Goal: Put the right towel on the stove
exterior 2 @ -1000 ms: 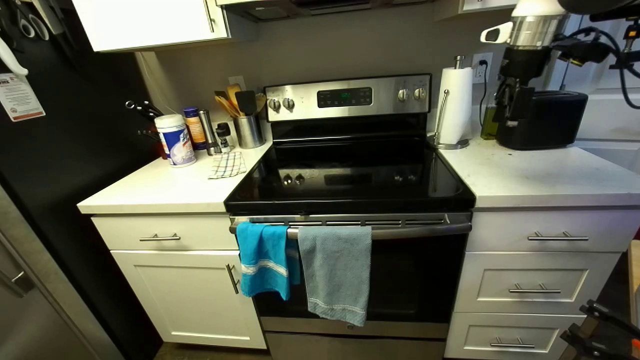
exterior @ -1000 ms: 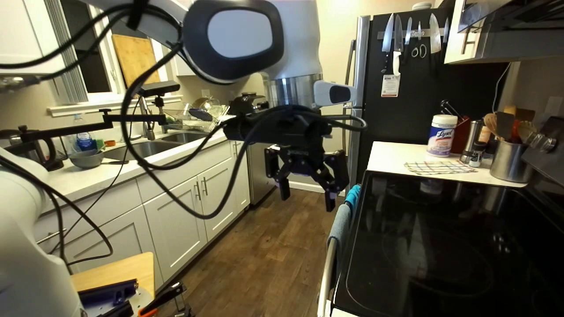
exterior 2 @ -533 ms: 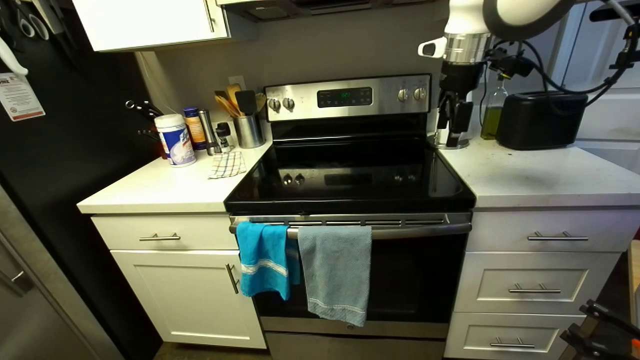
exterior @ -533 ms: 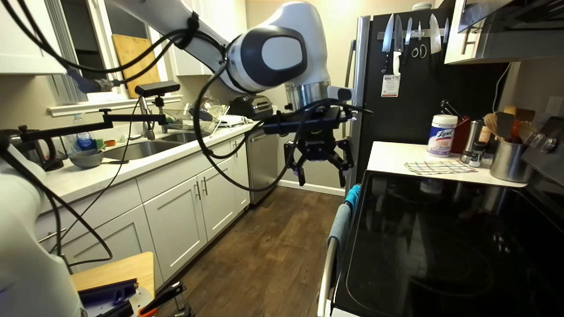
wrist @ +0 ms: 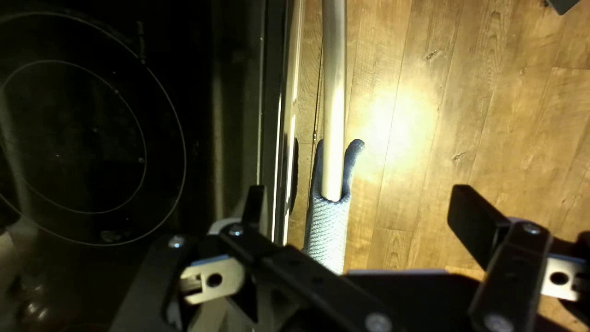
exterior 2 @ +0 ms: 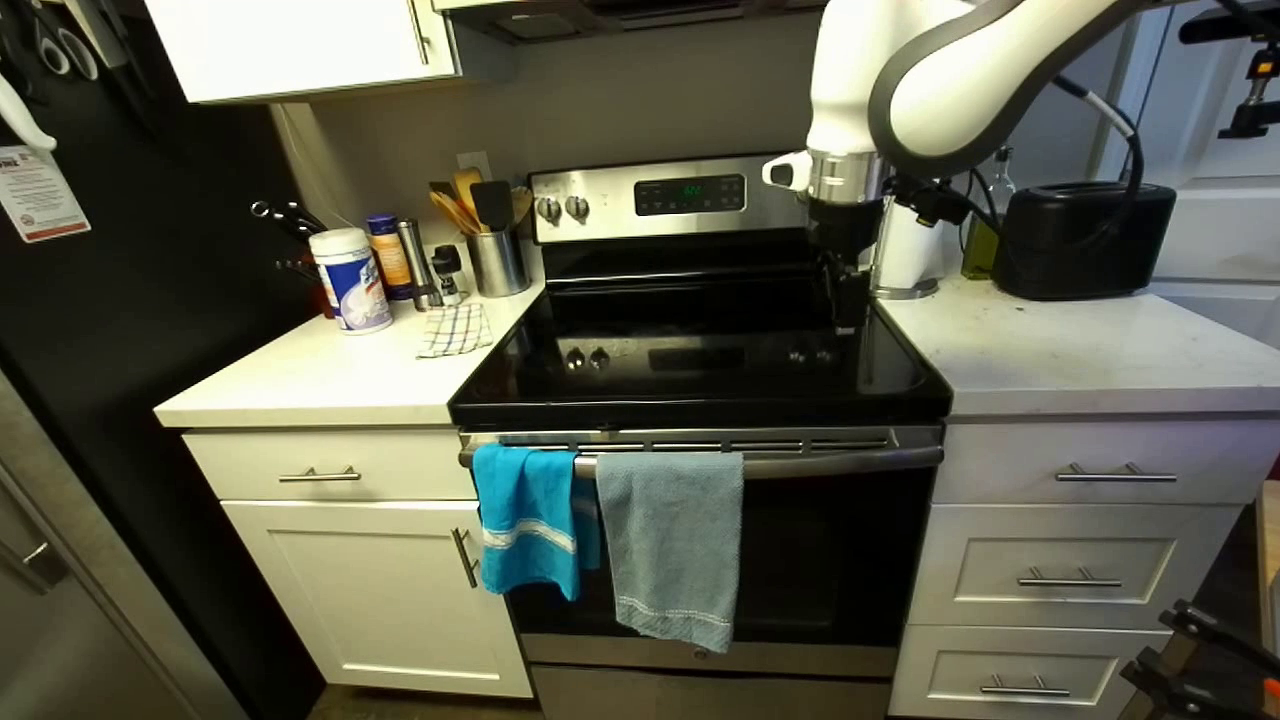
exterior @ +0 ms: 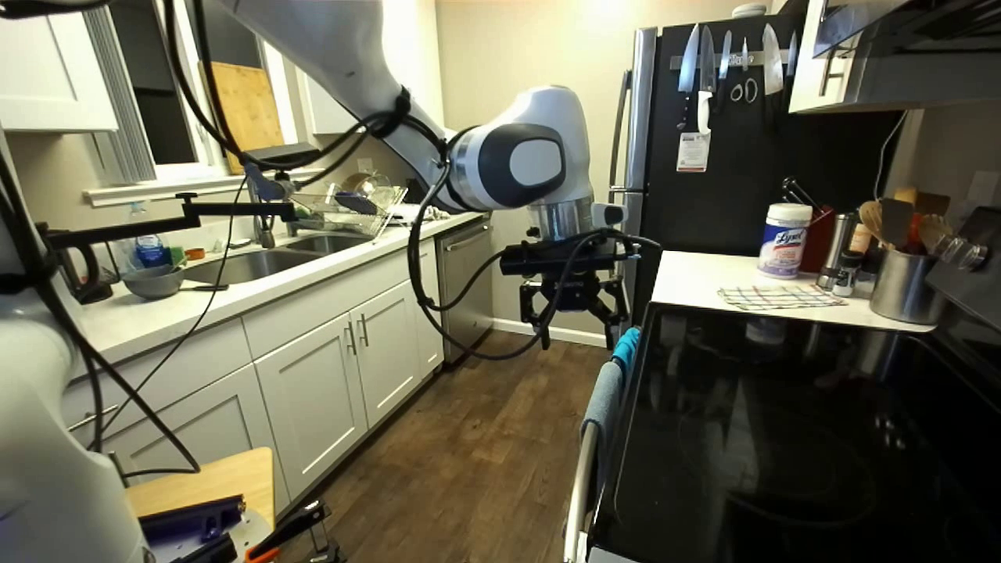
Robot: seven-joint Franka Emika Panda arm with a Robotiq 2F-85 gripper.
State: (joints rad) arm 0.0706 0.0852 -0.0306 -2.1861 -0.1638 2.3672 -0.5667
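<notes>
The right towel is grey-blue (exterior 2: 670,545) and hangs over the oven handle (exterior 2: 840,462), right of a turquoise towel (exterior 2: 525,520) with a white stripe. Both towels also show edge-on in an exterior view, the grey-blue towel (exterior: 602,399) nearer that camera. The stove (exterior 2: 690,385) has a flat black glass top. My gripper (exterior: 577,338) is open and empty, pointing down, above the level of the handle and apart from the towels. In the wrist view the gripper (wrist: 362,207) has its fingers spread, with the grey-blue towel (wrist: 326,230) on the handle between them, partly hidden by the gripper linkage.
The Lysol tub (exterior 2: 350,280), utensil holder (exterior 2: 498,262) and checkered cloth (exterior 2: 455,330) are on the counter beside the stove. A paper towel roll (exterior 2: 908,245) and black toaster (exterior 2: 1090,240) stand on the opposite side. A range hood (exterior: 931,70) overhangs the stove.
My arm has moved toward the towels, leftward and down in an exterior view, from in front of the toaster to in front of the stove's right side. The gripper stays open. The towels have not moved.
</notes>
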